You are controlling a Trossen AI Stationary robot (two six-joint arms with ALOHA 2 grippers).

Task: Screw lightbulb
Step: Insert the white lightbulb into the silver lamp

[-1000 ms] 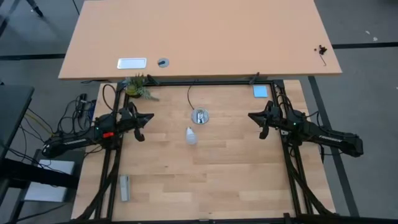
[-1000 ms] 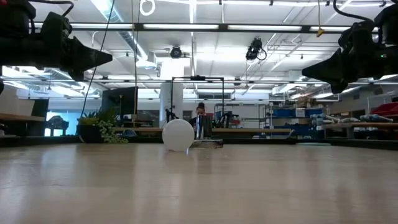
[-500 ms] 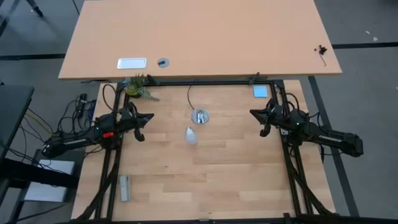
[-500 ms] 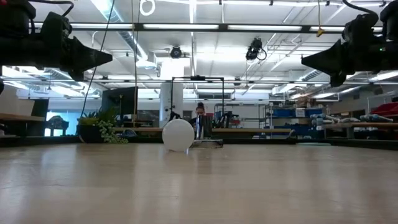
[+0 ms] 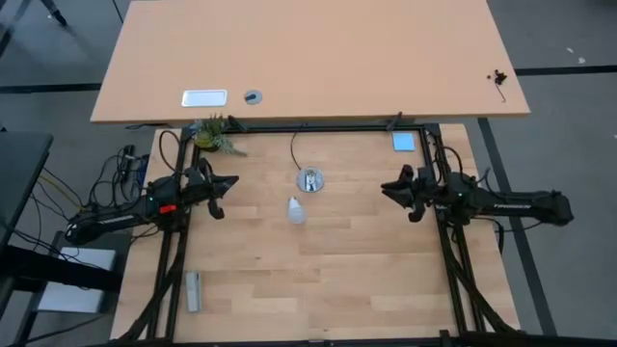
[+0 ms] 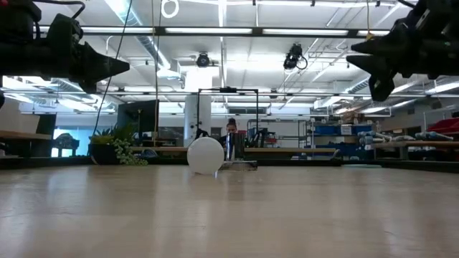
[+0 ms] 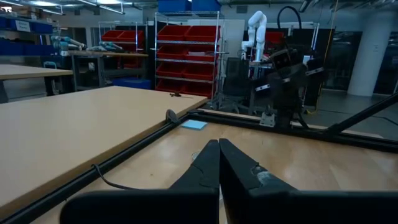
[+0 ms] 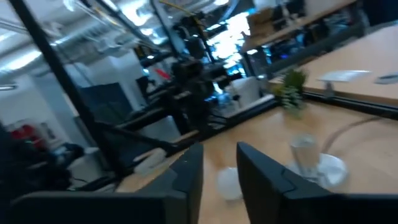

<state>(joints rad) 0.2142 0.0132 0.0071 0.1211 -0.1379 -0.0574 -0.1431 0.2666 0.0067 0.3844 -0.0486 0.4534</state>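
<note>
The frosted-white lightbulb (image 5: 296,210) lies on its side on the wooden table, its narrow base toward the far edge. It shows as a white globe in the low view (image 6: 205,155) and in the right wrist view (image 8: 228,183). The shiny silver socket (image 5: 309,180) stands just beyond it, and its black cord (image 5: 293,146) runs to the far rail. My left gripper (image 5: 232,181) is shut and empty, above the table left of the bulb; it also shows in the left wrist view (image 7: 218,148). My right gripper (image 5: 385,188) is open and empty, above the table right of the bulb; it also shows in the right wrist view (image 8: 219,150).
A small green plant (image 5: 214,135) stands at the far left corner, a blue card (image 5: 403,142) lies at the far right, and a grey flat piece (image 5: 193,290) lies near the front left. A black frame rail (image 5: 328,126) borders the far edge, with a larger table (image 5: 308,58) beyond.
My right gripper has risen a little and swung about, so that it now points more squarely toward the table's left edge and the bulb, with its tip slightly nearer the near edge. The bulb and the socket have stayed where they were.
</note>
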